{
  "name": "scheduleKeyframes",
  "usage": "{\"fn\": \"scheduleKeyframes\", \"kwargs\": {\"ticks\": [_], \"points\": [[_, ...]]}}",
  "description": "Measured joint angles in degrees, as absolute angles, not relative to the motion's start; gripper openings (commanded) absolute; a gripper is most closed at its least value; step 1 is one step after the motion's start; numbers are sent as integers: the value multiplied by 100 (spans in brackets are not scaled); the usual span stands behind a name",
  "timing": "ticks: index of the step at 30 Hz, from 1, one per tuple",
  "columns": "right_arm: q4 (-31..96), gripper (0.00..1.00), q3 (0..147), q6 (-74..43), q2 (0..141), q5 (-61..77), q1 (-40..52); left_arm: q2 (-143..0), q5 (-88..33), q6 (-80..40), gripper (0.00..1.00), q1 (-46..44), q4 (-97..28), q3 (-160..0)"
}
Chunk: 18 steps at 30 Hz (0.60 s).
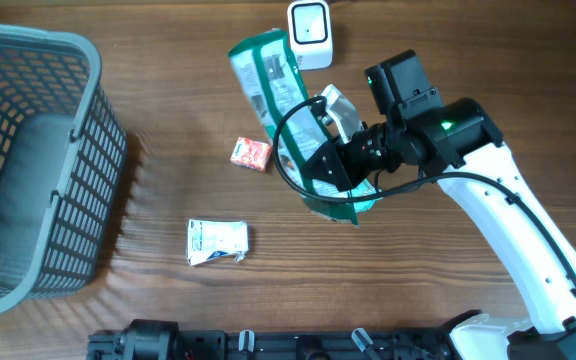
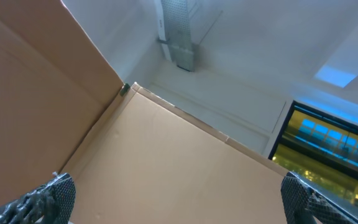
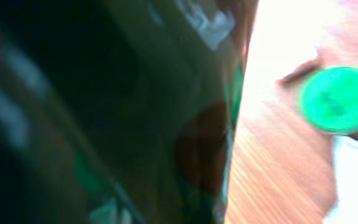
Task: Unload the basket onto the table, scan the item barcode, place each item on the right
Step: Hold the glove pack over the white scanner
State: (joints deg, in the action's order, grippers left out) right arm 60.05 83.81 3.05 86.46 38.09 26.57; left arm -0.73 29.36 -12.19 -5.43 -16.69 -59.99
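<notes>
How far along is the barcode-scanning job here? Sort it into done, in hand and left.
Done: the right gripper is shut on the green bag. In hand: the bag's top end lies close to the white scanner; whether its barcode faces it cannot be told. Left: the red packet and the white packet lie apart on the table, neither gripped.

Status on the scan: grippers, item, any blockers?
Left gripper open, empty. Right gripper shut on green bag, top end by white scanner. Nothing between them; red packet off to the side.
</notes>
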Motion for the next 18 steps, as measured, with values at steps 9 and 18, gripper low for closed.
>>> {"fn": "scheduleKeyframes", "kwargs": {"ticks": [9, 18], "points": [[4993, 4, 8377, -543, 8726, -808, 2655, -73, 2936, -1219, 100, -543, -1732, -5981], [2639, 4, 8359, 462, 10350, -3326, 2652, -73, 2936, -1219, 100, -543, -1636, -5649]]}}
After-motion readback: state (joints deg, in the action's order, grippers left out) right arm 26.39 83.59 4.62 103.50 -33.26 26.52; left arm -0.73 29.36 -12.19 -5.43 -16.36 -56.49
